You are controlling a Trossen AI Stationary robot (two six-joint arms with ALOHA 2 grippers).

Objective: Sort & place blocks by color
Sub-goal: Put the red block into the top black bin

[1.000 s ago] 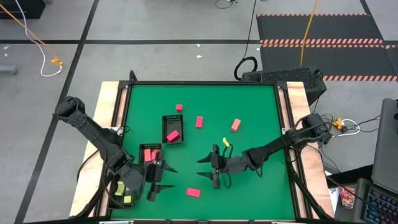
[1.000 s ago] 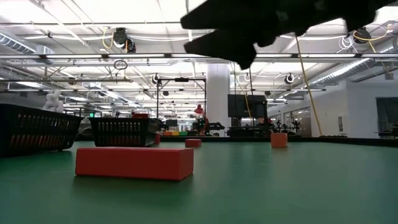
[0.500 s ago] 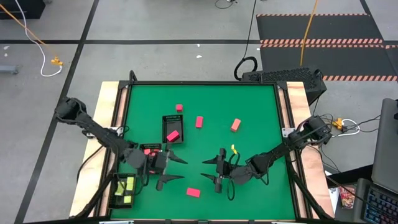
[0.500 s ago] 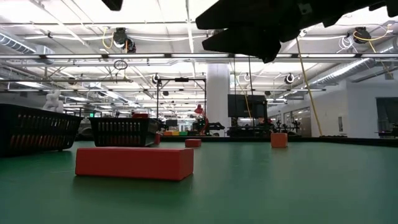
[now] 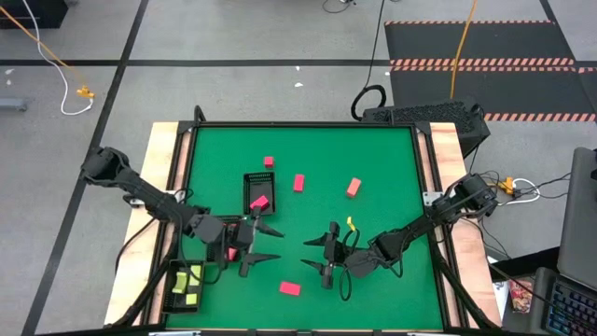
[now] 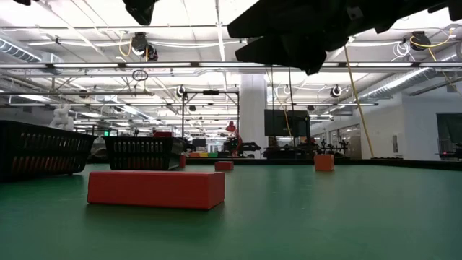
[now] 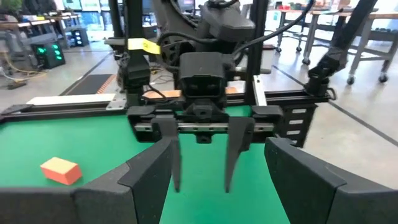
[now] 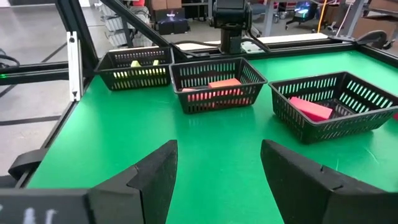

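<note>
there, a magenta-red bar block point(image 5: 290, 288) flat on the table point(image 5: 392, 168), long axis left-right; both tools' fingers apart, empty.

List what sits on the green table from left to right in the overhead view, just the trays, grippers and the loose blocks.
Tray of yellow blocks → left gripper → magenta block → right gripper → salmon block.
</note>
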